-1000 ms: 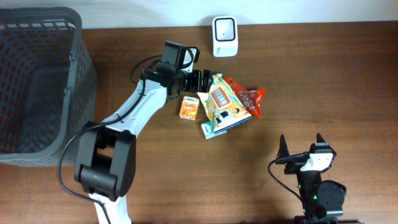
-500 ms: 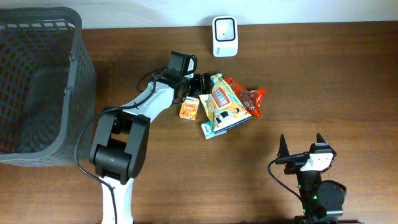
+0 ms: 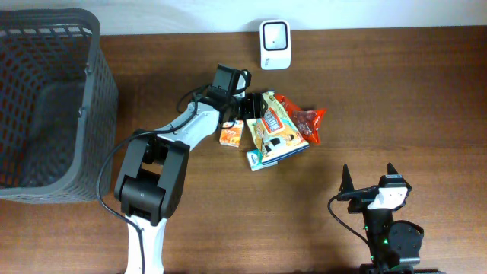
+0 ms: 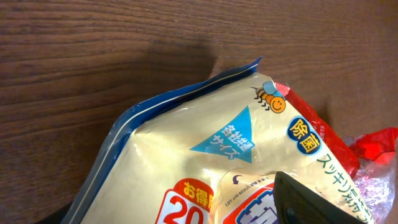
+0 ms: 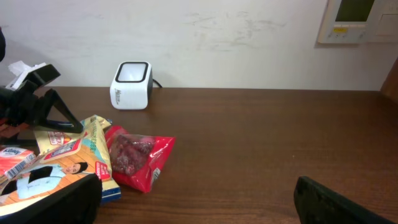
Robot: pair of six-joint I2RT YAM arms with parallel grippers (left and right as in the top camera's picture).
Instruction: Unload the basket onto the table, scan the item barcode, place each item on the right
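A yellow wipes pack (image 3: 275, 129) lies mid-table on a small pile, and it fills the left wrist view (image 4: 186, 155). My left gripper (image 3: 249, 102) is at its upper-left corner, with the pack's edge between the jaws. One black finger (image 4: 314, 199) rests over the pack's printed face; the other finger is hidden, so a grip cannot be judged. The white barcode scanner (image 3: 274, 34) stands at the table's far edge, also seen from the right wrist (image 5: 131, 84). My right gripper (image 3: 368, 181) is parked near the front, open and empty (image 5: 196, 208).
A red snack bag (image 3: 306, 122) lies against the pack's right side. An orange box (image 3: 231, 133) sits to its left, and a blue-and-white box (image 3: 256, 160) pokes out beneath. A grey mesh basket (image 3: 91, 99) stands at the far left.
The left gripper has slid right onto the corner of the yellow pack, its wrist swinging in behind it. The right arm has stayed still.
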